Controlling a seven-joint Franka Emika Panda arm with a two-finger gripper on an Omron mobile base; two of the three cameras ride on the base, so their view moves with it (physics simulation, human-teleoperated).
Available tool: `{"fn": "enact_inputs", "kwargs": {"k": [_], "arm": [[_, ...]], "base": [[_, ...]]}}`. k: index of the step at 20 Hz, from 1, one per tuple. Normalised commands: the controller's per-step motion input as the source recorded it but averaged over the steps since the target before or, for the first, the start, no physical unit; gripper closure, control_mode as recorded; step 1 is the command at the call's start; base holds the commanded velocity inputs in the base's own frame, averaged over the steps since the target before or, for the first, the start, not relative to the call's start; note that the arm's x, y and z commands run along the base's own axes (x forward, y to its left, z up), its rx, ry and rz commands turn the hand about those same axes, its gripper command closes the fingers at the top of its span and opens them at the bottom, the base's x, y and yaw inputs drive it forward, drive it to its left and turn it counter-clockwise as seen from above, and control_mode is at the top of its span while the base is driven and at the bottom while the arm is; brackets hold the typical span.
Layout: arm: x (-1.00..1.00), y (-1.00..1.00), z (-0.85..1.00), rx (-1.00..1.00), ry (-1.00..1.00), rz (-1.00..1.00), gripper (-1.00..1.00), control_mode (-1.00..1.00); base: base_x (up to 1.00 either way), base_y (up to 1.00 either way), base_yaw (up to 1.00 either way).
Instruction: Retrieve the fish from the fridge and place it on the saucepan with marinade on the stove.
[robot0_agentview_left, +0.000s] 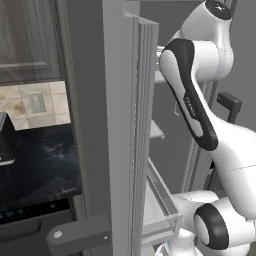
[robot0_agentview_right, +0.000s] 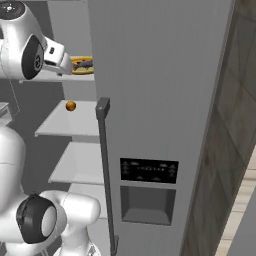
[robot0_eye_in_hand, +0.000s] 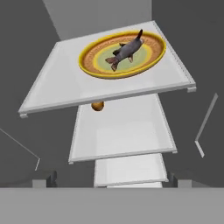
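Starting with the left base view: the fridge (robot0_agentview_left: 120, 125) stands with one door swung out, its edge running down the middle of the frame, and pale shelves show behind it at centre right. The arm reaches up and into the compartment at upper right. Small lettering runs along the dark forearm cover; it is too blurred to read. No saucepan, marinade or stove can be identified here.

Right base view: the closed fridge door fills the centre and right, with a dark vertical handle (robot0_agentview_right: 104, 165) and a black dispenser panel (robot0_agentview_right: 149, 171) whose pale markings are illegible. At upper left, the yellow-rimmed plate (robot0_agentview_right: 82, 65) sits on the top shelf; a small orange ball (robot0_agentview_right: 71, 105) rests on the shelf below.

Hand view: the fish (robot0_eye_in_hand: 126, 50) lies on the plate at upper centre, untouched. The gripper (robot0_eye_in_hand: 111, 180) is spread wide and empty, well apart from the fish.

Judged progress: door opened; approach, grasp, carry and placement remain.
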Motion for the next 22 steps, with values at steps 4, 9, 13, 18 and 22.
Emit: {"fn": "enact_inputs", "kwargs": {"k": [4,9,13,18,22], "arm": [[0.10,0.00,-0.01,-0.01,0.00,-0.07,-1.00,-1.00],[0.26,0.00,-0.04,-0.05,0.00,-0.17,-1.00,-1.00],[0.40,0.00,0.00,0.00,0.00,-0.14,-1.00,-1.00],[0.62,0.00,-0.03,0.00,0.02,-0.02,-1.00,-1.00],[0.70,0.00,-0.14,0.00,0.09,0.00,-1.00,-1.00]], "base": [[0.00,0.00,0.00],[0.00,0.00,0.00],[0.00,0.00,0.00],[0.00,0.00,0.00],[0.00,0.00,0.00]]}}
